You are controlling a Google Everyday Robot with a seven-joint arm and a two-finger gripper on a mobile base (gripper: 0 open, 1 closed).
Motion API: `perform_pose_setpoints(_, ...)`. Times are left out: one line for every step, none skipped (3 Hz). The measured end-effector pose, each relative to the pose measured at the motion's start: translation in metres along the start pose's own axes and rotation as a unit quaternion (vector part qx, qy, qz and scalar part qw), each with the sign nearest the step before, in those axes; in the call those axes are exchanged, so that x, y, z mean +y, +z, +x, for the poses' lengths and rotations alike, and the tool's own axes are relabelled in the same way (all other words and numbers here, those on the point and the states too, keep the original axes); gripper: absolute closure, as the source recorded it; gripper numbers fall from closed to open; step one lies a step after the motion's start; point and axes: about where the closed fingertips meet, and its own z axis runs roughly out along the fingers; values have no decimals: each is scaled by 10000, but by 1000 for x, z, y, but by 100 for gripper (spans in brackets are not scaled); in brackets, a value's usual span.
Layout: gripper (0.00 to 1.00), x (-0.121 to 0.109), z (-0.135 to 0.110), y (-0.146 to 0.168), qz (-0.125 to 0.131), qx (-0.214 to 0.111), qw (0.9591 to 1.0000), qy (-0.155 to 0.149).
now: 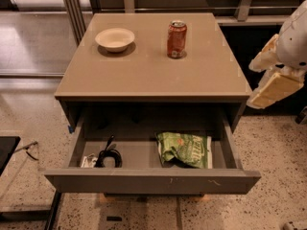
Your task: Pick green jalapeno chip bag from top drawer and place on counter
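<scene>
The green jalapeno chip bag [185, 149] lies crumpled in the right half of the open top drawer [152, 179], its white edge towards the right. The counter [148, 66] is the tan top of the cabinet above the drawer. My gripper [251, 86] hangs in the air at the right, beside the counter's right front corner, above and to the right of the bag. Its two cream fingers [274, 90] stand apart with nothing between them.
A white bowl [115, 39] and a red soda can [176, 39] stand at the back of the counter. A coiled black cable [108, 157] lies in the left of the drawer. A dark object [5, 150] sits low at the left on the speckled floor.
</scene>
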Motion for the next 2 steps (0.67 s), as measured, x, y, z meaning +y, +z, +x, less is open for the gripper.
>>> perform_pose_setpoints(66,-3,-5,39,-18,-449,9989,122)
perform_pose_setpoints(89,2,-15,90,-236,-883,9956,215)
